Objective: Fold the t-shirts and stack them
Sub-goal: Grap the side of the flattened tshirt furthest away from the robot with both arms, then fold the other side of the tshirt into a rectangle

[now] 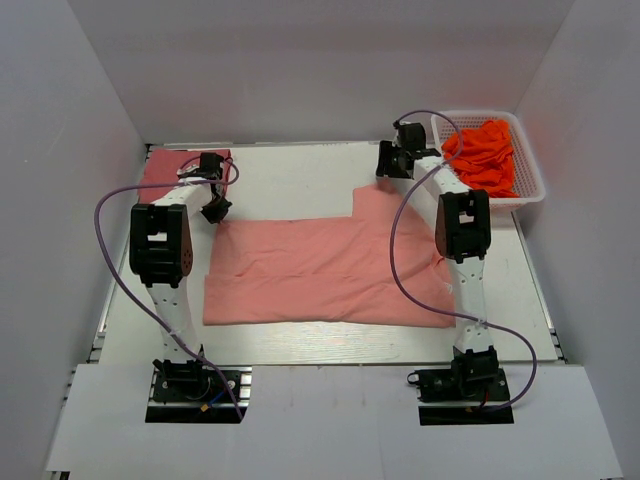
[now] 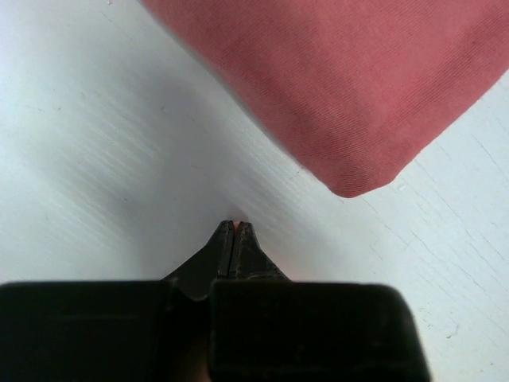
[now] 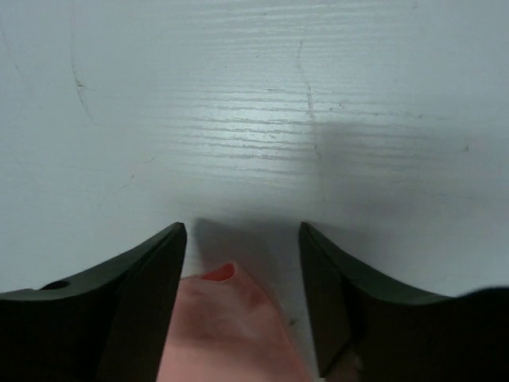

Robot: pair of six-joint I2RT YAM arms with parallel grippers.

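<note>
Salmon-pink t-shirt [image 1: 320, 270] lies half-folded mid-table, light and limp, so we'd take it by its far corners: left gripper [image 2: 236, 231] pinched shut apparently on the far-left one, right gripper [image 3: 242, 231] part-open astride the far-right one, unclamped.

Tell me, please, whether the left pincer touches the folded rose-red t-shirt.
Apart: left wrist view shows bare table between left pincer and rose-red t-shirt.
</note>
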